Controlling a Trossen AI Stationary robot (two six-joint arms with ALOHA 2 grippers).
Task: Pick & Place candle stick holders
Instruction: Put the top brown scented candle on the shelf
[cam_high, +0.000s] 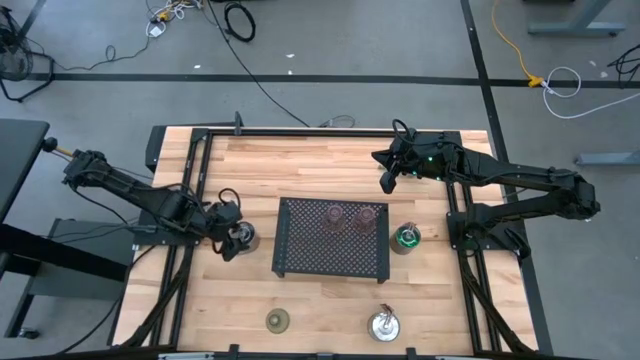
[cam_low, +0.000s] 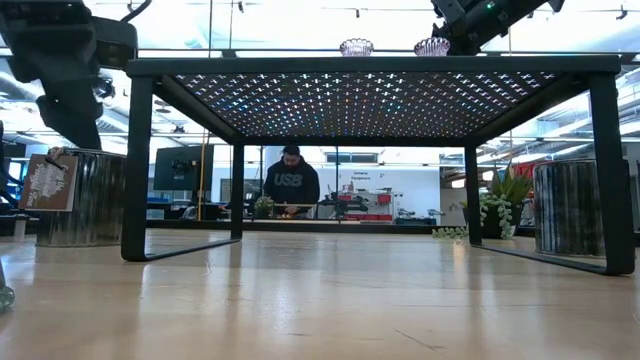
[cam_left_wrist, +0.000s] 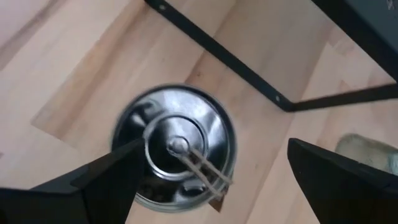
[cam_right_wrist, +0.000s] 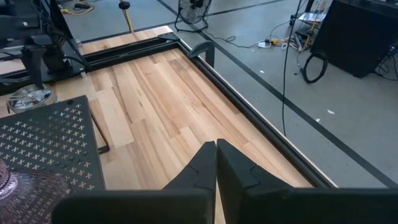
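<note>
Centre frame in the left wrist view, a silver holder stands upright between the left gripper's open jaws; right gripper's jaws closed

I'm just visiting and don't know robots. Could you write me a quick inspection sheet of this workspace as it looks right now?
Surface: wooden table with a black perforated tray standing in the middle.
Job's things: two pink holders on the tray; silver holders left and right of it; another silver holder and an olive-green holder near the front edge.
Clutter: none seen on the table.
Grippers: left gripper above the left silver holder, fingers open either side of it; right gripper shut, empty, raised near the back.
Cables: several on the floor behind the table.
Surroundings: a person at a bench in the background.
</note>
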